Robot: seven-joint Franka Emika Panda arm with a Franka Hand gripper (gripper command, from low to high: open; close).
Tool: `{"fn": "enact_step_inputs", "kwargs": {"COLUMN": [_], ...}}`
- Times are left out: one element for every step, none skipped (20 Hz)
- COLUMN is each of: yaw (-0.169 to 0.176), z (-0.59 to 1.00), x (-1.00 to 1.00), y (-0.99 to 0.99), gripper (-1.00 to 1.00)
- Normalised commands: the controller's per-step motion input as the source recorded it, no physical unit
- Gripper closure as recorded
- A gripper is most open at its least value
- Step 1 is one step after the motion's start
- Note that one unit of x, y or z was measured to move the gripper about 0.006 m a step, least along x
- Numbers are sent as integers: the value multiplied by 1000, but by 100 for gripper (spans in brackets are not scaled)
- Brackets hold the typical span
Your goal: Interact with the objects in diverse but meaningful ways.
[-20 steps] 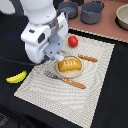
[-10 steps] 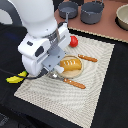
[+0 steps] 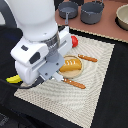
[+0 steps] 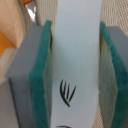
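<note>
In the wrist view my gripper [image 4: 77, 75] is shut on a small white elongated piece [image 4: 75, 40] with black marks. It is clamped flat between the green pads [image 4: 41, 85]. In the exterior view the white hand [image 3: 42, 57] hangs over the left part of the woven mat and hides its own fingers. Right beside the hand, the golden bread loaf [image 3: 72, 65] lies on the round tan plate [image 3: 75, 74]. The red tomato [image 3: 74, 41] sits just behind the plate. A yellow banana [image 3: 12, 79] pokes out at the exterior view's left, beyond the mat's edge.
A wooden-handled fork or knife [image 3: 88, 58] lies to the right of the plate and another [image 3: 75, 83] in front of it, both on the mat [image 3: 95, 85]. Two dark pots [image 3: 93, 11] and a tan bowl [image 3: 123, 17] stand on the brown surface behind.
The arm has swung toward the camera, now covering more of the mat's left side. The loaf, tomato and cutlery have stayed put.
</note>
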Motion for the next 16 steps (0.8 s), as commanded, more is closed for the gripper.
{"fn": "enact_step_inputs", "kwargs": {"yaw": [0,0,0,0,0,0,0,0,0,5,10,11,7,2,0,0], "z": [-97,-151,-200,-223,-243,-226,-189,-194,-183,-171,-180,-197,-171,-149,-60,0], "x": [200,169,140,100,103,257,366,340,329,340,326,294,246,220,217,194], "y": [-697,-680,-634,-557,-483,-463,-426,-311,-257,-223,-217,-214,-171,-143,-146,-157], "gripper": [100,100,100,100,100,100,100,100,100,100,100,100,100,100,100,100]}}
